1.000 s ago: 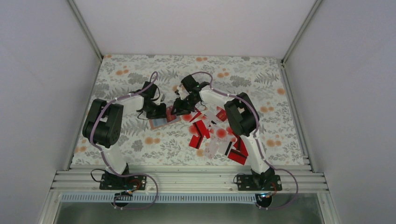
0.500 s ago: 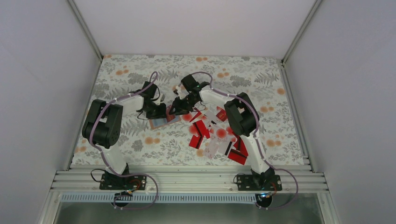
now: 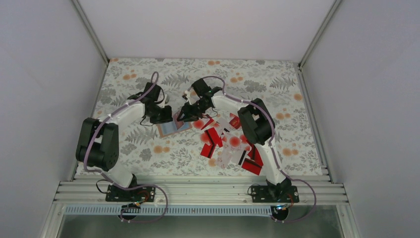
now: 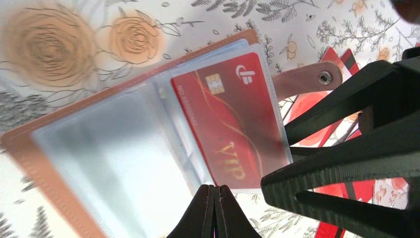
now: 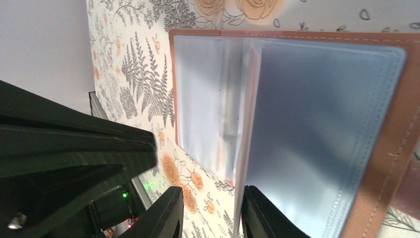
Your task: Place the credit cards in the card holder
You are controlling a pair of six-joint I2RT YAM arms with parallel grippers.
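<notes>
— Left wrist view first: what sits under us?

— Our left hand (image 4: 214, 191) is clenched on nothing, fingertips pressed together. It is over the far edge of the flat tan leather-like card holder (image 4: 22, 148), which lies opened on the flower-printed worktop (image 3: 277, 94). Just ahead of those fingertips, one red credit card with a gold chip (image 4: 228, 119) sits inside one of the holder's clear plastic sleeves (image 4: 109, 148).

— Why clenched and rising?

— We judge that the closed tip is pulling clear of the holder while the other hand works. Whether it touches the plastic, we cannot tell.

— And our right hand?

— Our right hand (image 5: 212, 193) faces the left one across the holder. Its fingers are apart, and the free edge of a pale sleeve leaf (image 5: 317, 139) stands between them, close against one finger. It looks released rather than pinching. We take it that straddling the edge holds up a leaf that is being turned.

— Where are the others?

— The loose red and white credit cards (image 3: 228, 144) lie spread to the right of the right hand, beside its forearm and well apart from the left hand. Most of the job seems ahead of us.

— What should we watch?

— Thin cards lying flat are hard to lift, and floppy sleeves may close.
</notes>
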